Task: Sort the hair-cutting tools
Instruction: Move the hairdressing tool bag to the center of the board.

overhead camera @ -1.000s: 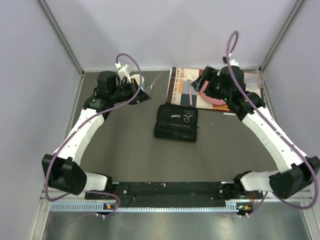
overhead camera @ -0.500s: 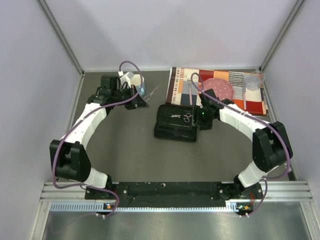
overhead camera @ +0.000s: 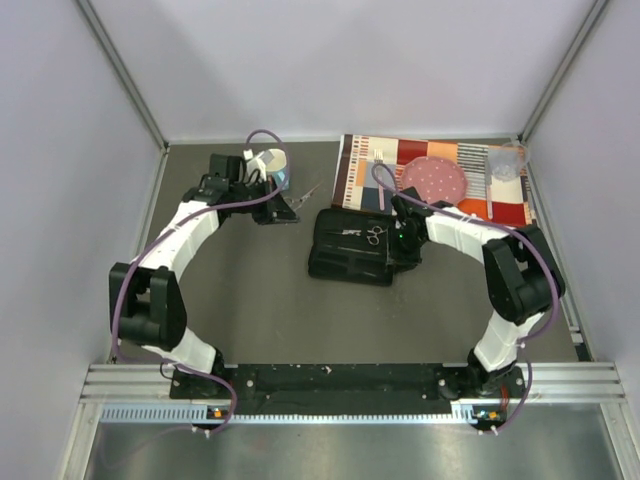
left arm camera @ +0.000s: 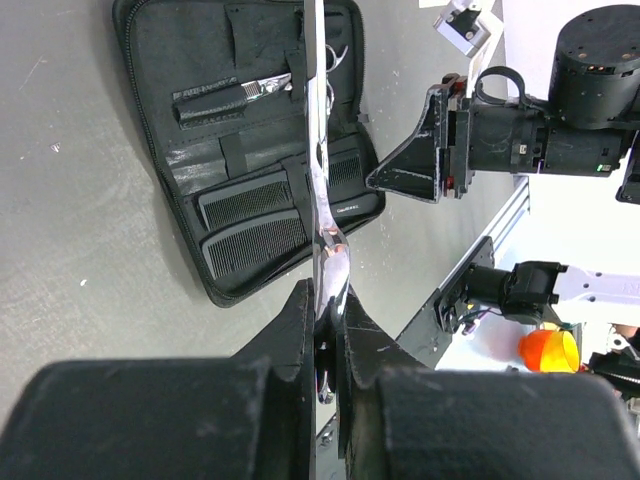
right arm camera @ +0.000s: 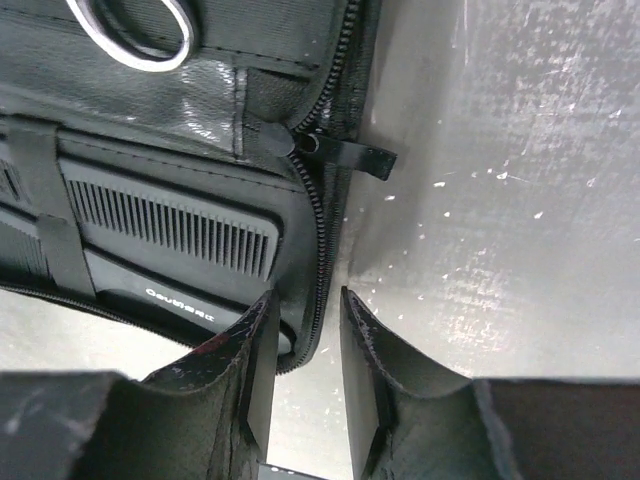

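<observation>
An open black zip case lies mid-table. Inside it are silver scissors, whose ring also shows in the right wrist view, and black combs under straps. My left gripper hovers left of the case, shut on a thin silver pair of scissors seen edge-on, blades pointing toward the case. My right gripper is low at the case's right rim. Its jaws are narrowly open, with the zipper edge between them.
A striped mat at the back right carries a pink dotted plate, a clear lid and a fork. A zipper pull sticks out onto the grey table. Walls close in on the left, right and back.
My right arm swung down from over the mat to the case's right rim, its jaws narrowing around the zipper edge. The left arm shifted slightly toward the case, still gripping the scissors.
</observation>
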